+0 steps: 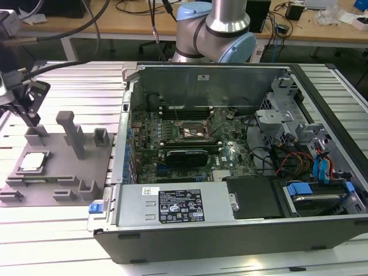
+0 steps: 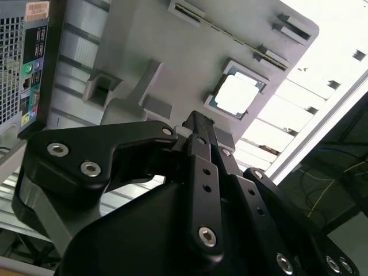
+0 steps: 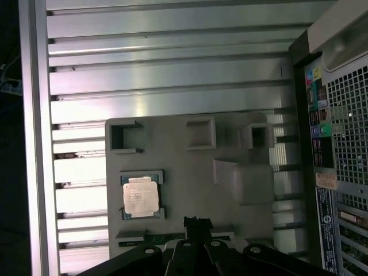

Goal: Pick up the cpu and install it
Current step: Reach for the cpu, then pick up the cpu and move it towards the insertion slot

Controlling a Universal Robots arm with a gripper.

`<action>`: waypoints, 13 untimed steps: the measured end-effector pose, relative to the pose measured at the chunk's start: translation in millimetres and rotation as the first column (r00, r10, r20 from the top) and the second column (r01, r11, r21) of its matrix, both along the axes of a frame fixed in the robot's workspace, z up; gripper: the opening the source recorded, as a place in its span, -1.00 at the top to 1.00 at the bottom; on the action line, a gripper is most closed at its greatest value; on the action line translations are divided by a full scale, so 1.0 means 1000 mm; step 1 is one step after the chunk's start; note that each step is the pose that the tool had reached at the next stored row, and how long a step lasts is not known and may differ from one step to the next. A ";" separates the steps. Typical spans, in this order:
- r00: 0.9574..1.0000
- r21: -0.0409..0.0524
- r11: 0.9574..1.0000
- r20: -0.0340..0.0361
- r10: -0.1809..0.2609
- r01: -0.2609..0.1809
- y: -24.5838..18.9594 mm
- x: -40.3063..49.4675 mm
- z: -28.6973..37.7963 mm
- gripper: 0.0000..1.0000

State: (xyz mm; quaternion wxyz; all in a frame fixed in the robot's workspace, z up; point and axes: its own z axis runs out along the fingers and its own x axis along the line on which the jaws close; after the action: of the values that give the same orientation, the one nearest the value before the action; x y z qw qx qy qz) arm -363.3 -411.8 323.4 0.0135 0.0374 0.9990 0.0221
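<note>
The cpu [image 1: 33,161] is a small square chip with a silvery top. It lies flat in a recess of the grey fixture plate [image 1: 60,172], at the exterior view's left. Both wrist views show the cpu [image 2: 237,95] [image 3: 141,195] seated in the plate [image 3: 190,172]. My black gripper [image 1: 33,119] hangs above the plate's far left corner, a little behind the chip and not touching it. Its fingertips [image 2: 198,119] [image 3: 197,221] sit pressed together with nothing between them. The dark socket frame [image 1: 195,131] lies on the motherboard inside the open computer case.
The open computer case [image 1: 230,230] stands to the right of the plate, its wall [image 1: 123,144] close to the plate's edge. Upright grey posts [image 1: 72,132] rise from the plate near the gripper. The arm's base [image 1: 215,31] stands behind the case. Everything rests on a ribbed aluminium table [image 3: 172,80].
</note>
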 end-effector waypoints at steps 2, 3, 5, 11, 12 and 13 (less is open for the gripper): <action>1.000 0.000 1.000 0.000 0.000 0.000 0.0000 -0.0010 -0.0039 0.79; 1.000 0.000 1.000 0.000 0.000 0.000 0.0000 -0.0014 -0.0062 0.79; 1.000 0.000 1.000 0.000 0.000 0.000 0.0000 -0.0017 -0.0100 0.79; 1.000 0.000 1.000 0.000 0.000 0.000 0.0000 -0.0018 -0.0103 0.79; 1.000 0.000 1.000 0.000 0.000 0.000 0.0000 -0.0018 -0.0103 0.79; 1.000 0.000 1.000 0.000 0.000 0.000 0.0000 -0.0018 -0.0103 0.79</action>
State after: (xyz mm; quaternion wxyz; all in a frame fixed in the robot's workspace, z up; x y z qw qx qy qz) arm -365.0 -411.8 313.1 0.0135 0.0374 0.9990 0.0224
